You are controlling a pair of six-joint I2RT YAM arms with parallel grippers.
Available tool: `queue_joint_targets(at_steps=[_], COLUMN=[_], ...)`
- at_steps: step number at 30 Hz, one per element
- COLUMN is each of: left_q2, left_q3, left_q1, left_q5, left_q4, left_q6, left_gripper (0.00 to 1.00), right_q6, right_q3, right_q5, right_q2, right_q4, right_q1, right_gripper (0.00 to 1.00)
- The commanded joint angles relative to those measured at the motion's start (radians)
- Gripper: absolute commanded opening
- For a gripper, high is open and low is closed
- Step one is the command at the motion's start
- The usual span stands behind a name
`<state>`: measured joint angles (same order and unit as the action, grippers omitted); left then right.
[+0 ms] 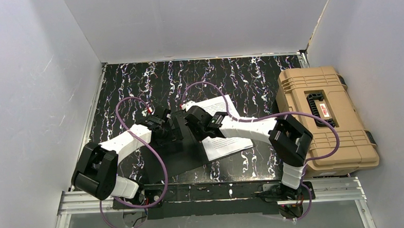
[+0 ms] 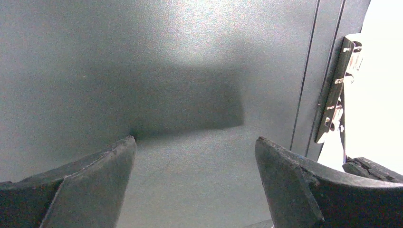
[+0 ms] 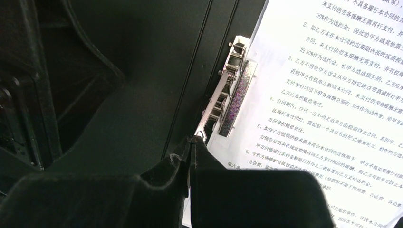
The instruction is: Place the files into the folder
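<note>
The folder (image 1: 163, 159) lies open in the middle of the table, its black inside up (image 2: 166, 71) (image 3: 142, 85). The files (image 1: 226, 145), white sheets with black print, lie on its right half (image 3: 332, 95) (image 2: 380, 95). Their left edge is under the metal clip (image 3: 228, 90) (image 2: 340, 90). My right gripper (image 1: 190, 116) (image 3: 191, 140) is shut, its tips against the near end of the clip's lever; I cannot tell if it pinches it. My left gripper (image 1: 175, 123) (image 2: 195, 152) is open and empty, close above the folder's bare left half.
A bulky tan plastic case (image 1: 321, 114) with a black handle stands at the right edge of the table. White walls close in the table on three sides. Purple cables (image 1: 155, 147) loop over both arms.
</note>
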<state>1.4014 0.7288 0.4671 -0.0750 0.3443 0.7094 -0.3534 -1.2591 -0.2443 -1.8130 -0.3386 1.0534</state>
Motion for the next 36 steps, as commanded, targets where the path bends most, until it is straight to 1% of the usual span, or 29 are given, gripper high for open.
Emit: queue_joint_targets(at_steps=[1,8,16,25,31,36], left_q2=[0.053,0.069,0.076,0.053,0.047,0.046], left_q3=[-0.035,-0.037,-0.039,-0.041,-0.039,-0.038], left_q1=[0.001,0.001,0.001,0.001,0.002,0.001], left_q5=[-0.019,-0.009,-0.008,-0.013,-0.012,-0.012], left_q4=[0.041,0.029,0.025,0.035,0.037,0.037], left_q6=[0.011,0.024,0.024,0.017,0.017,0.016], left_gripper=[0.94,0.94,0.94,0.94,0.94,0.94], right_q6=[0.029,0.046,0.046,0.031,0.028,0.011], right_q3=[0.043,0.065,0.109,0.153,0.146,0.142], right_q5=[-0.026,-0.057,-0.098,-0.09,-0.088,-0.066], right_q2=[-0.034,-0.061,-0.1,-0.12,-0.127,-0.099], right_q4=[-0.068,-0.096,-0.092,-0.049,-0.047,-0.029], right_q1=[0.015,0.032,0.048,0.049,0.049,0.049], right_gripper=[0.09,0.07,0.07,0.06,0.06,0.06])
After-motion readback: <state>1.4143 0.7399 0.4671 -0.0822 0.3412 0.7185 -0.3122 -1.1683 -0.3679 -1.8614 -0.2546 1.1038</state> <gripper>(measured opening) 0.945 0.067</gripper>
